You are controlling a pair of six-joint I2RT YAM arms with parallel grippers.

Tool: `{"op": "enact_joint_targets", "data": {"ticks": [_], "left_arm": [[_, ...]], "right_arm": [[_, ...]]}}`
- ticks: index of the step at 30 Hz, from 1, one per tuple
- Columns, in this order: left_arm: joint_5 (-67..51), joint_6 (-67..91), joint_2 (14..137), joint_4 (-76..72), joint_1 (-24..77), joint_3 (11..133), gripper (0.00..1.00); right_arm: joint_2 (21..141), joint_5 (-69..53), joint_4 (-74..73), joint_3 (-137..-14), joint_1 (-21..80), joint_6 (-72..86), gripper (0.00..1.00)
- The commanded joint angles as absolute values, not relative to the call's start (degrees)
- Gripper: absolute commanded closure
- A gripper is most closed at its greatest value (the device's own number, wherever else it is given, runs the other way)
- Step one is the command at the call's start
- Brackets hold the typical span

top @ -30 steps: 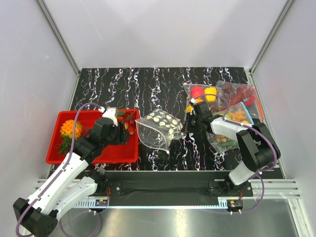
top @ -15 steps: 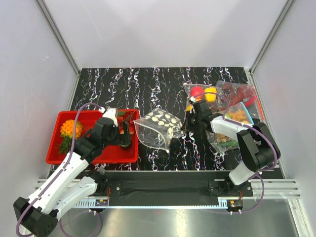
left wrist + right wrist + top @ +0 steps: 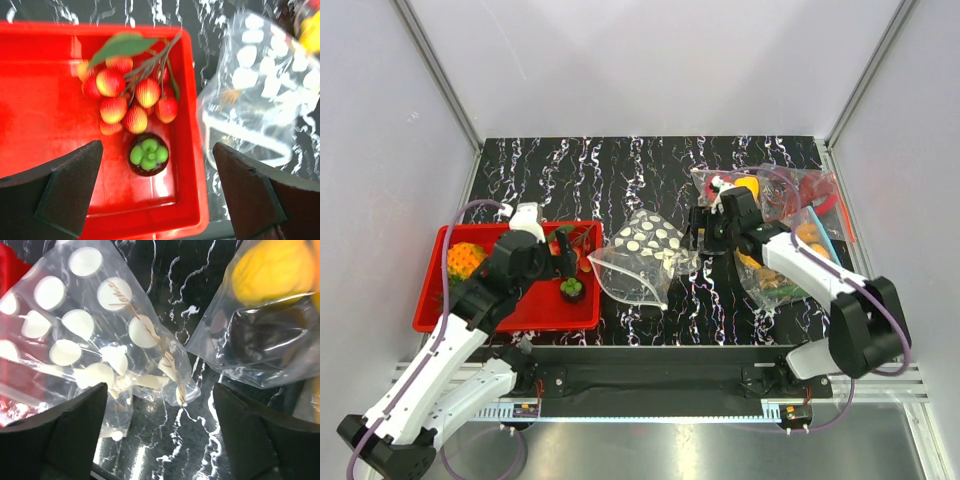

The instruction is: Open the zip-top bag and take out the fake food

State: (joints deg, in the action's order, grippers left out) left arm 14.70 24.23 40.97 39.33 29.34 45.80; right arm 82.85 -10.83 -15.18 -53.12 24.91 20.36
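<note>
A black table (image 3: 650, 170) with white marbling is carrying everything. At its left, a red tray (image 3: 520, 312) is sitting with its long side running left to right. A heap of other clear bags (image 3: 790, 200) is lying at the far right. Between them, the zip-top bag (image 3: 642, 262) is lying empty on the table, just right of the tray. It is turned cornerwise, with one corner pointing at the tray and the opposite one pointing toward the right gripper (image 3: 157, 387). Its patch of white dots is facing up on the far half. It is looking about as wide as it is long from above, so its long axis and its mouth end cannot be told. The right gripper is hanging above that right corner with its fingers spread wide and nothing between them. The left gripper (image 3: 156, 144) is hovering over the right end of the tray, also wide open and holding nothing. The bunch of cherries (image 3: 132, 97) is lying in the tray's far right part. Its stems and leaf are pointing toward the tray corner nearest the bag, and its fruit end is pointing back toward the near edge. The orange bumpy fruit (image 3: 463, 258) is resting at the tray's left end. The dark round fruit (image 3: 148, 154) is sitting just beside the lowest cherries, its green top facing up.
</note>
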Motion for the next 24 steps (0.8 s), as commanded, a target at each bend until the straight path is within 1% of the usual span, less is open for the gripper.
{"op": "enact_joint_targets", "data": {"ticks": [1, 2, 6, 12, 16, 24], "left_arm": [[17.7, 23.5, 41.8, 36.7, 29.1, 50.9, 0.01], [17.8, 23.4, 42.0, 36.4, 29.2, 51.3, 0.01], [19.0, 22.6, 42.8, 35.7, 29.1, 54.0, 0.01], [23.3, 22.8, 43.2, 35.2, 29.2, 57.9, 0.01], [26.2, 22.4, 43.2, 35.7, 29.1, 59.9, 0.01], [28.1, 17.1, 43.7, 37.8, 29.1, 64.9, 0.01]], "right_arm": [[77.0, -5.5, -19.5, -56.9, 24.7, 17.1, 0.04], [74.9, -4.5, -20.0, -57.6, 24.7, 16.5, 0.0], [69.2, 3.6, -22.7, -59.1, 24.4, 15.3, 0.0], [60.5, 9.5, -23.0, -59.8, 21.9, 14.2, 0.0], [56.8, 9.8, -23.8, -60.4, 20.0, 14.1, 0.0], [57.2, 6.2, -23.2, -60.4, 17.1, 14.4, 0.0]]}}
